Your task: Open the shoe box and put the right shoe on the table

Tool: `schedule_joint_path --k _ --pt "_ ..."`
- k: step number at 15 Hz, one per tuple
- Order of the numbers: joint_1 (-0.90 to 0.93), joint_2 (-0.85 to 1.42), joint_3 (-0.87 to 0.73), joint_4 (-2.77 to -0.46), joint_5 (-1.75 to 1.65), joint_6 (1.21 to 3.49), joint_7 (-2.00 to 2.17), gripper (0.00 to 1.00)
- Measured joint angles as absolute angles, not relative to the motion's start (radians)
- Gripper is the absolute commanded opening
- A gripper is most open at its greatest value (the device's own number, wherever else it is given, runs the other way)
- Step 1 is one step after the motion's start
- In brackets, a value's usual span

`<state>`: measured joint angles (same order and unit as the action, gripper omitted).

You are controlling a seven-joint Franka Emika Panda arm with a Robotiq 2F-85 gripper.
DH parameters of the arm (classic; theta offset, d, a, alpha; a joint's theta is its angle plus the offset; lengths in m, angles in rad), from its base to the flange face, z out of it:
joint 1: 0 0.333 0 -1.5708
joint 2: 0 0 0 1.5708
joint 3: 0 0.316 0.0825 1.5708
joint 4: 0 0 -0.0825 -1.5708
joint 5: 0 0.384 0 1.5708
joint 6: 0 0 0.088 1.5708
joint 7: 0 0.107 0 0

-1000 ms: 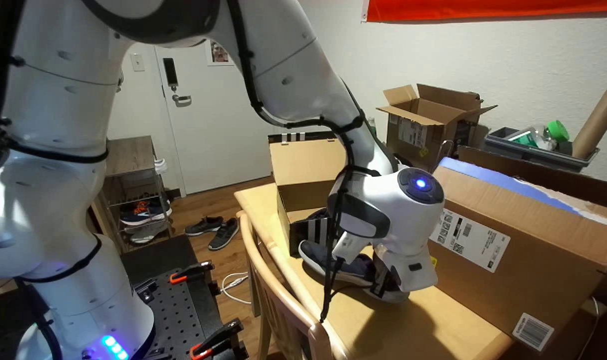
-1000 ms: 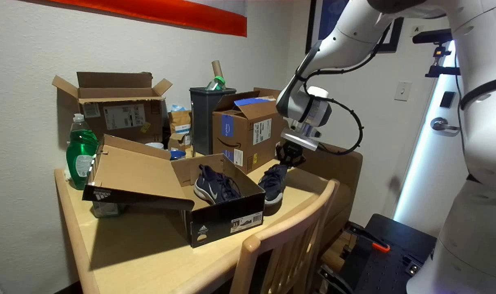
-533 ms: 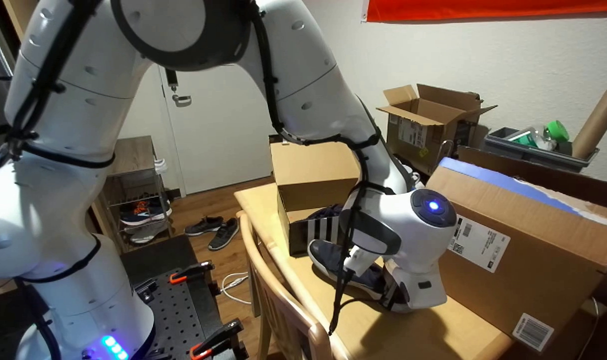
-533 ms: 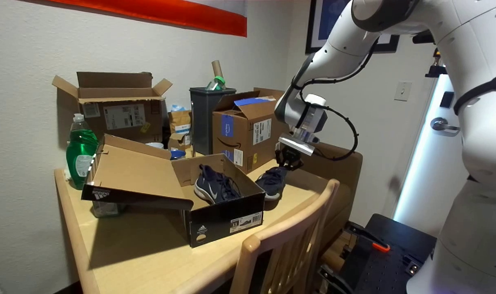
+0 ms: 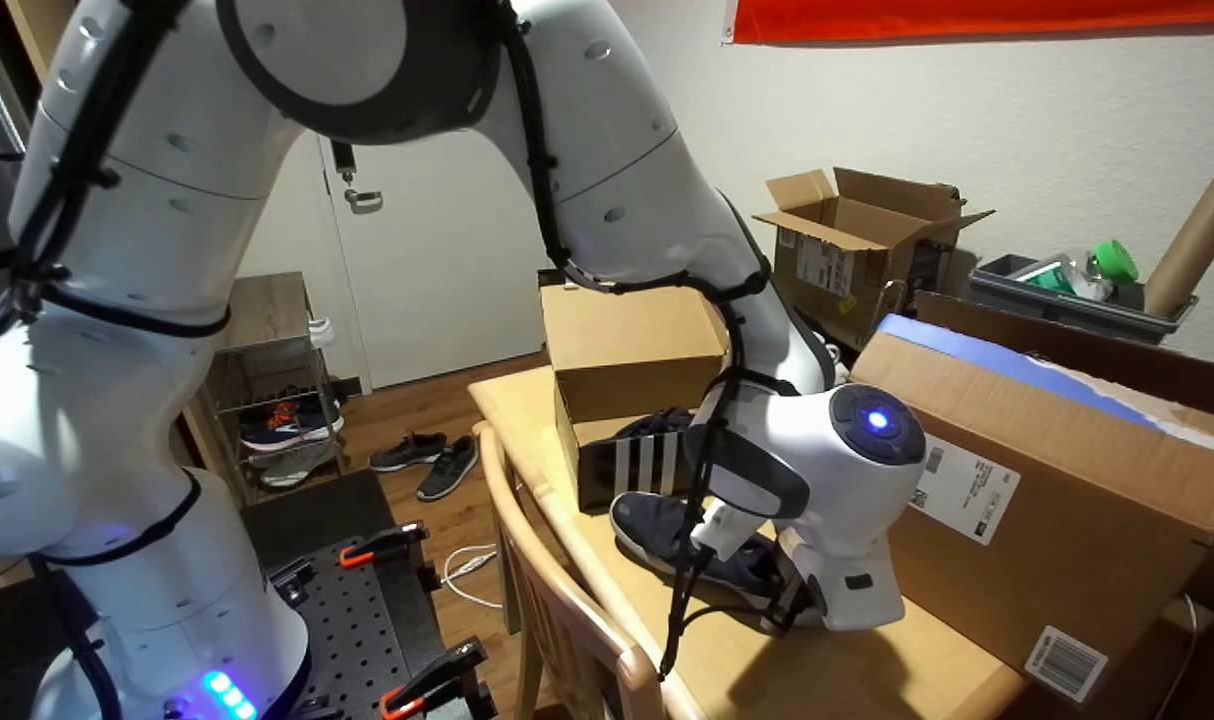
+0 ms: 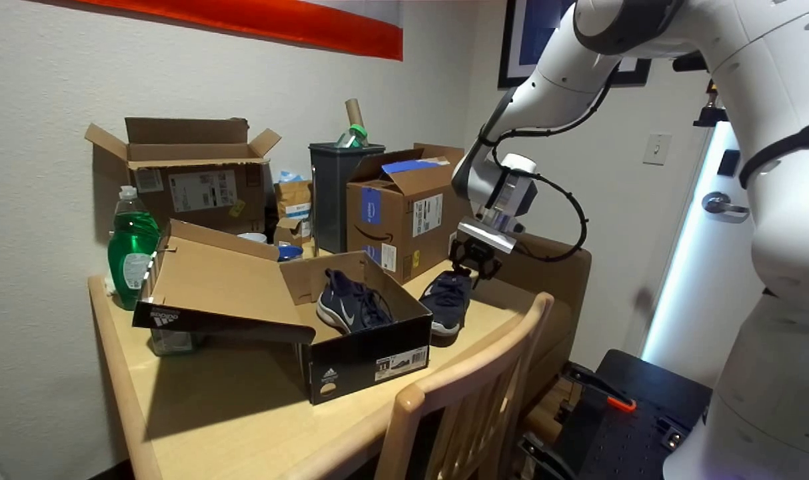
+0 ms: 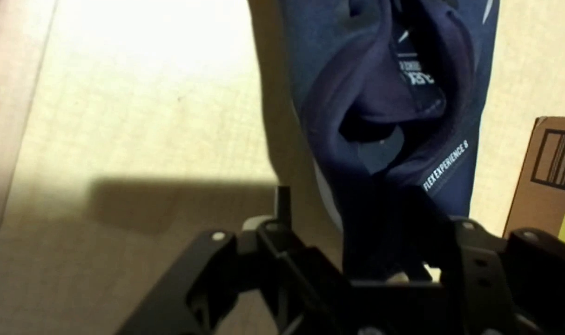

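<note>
The hand (image 7: 357,202) is positioned low at the heel of the loose shoe (image 6: 448,303), its fingers (image 7: 285,207) parted; in the wrist view the finger at left stands over the counter (image 6: 244,433) with a visible gap to the shoe, while the one at right is dark against the heel, and whether it touches cannot be told; the loose shoe, navy with a pale sole, sits sole down on the counter, just right of the shoe box (image 6: 371,363) in an exterior view, toe to the near side; contact between shoe and box cannot be confirmed; the box has its lid (image 6: 221,277) raised and tilted over to the left, brown inner face showing; a second navy shoe (image 6: 354,307) lies inside the box; on the far side stand a labelled carton (image 6: 404,233), a dark grey bin (image 6: 331,200) to its left and a flapped brown box (image 6: 208,190) at far left; a green bottle (image 6: 134,257) stands left, beside the lid; a wooden chair (image 6: 404,413) is at the near edge.
</note>
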<state>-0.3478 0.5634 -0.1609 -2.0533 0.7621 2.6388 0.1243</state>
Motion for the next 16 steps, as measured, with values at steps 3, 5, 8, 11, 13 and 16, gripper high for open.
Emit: schedule_joint_path --k 3,5,8,11,13,16 --pt "-0.351 0.547 -0.171 -2.057 0.759 2.639 0.119 1.0" --pt "-0.355 0.524 -0.179 -2.071 0.753 2.639 0.101 1.0" --pt "-0.361 0.475 -0.186 -2.114 0.745 2.639 0.057 1.0" --pt "-0.364 0.416 -0.188 -2.17 0.744 2.639 -0.007 1.0" --pt "-0.367 0.371 -0.188 -2.212 0.744 2.639 -0.048 1.0" --pt "-0.368 0.301 -0.197 -2.25 0.712 2.632 -0.076 1.0"
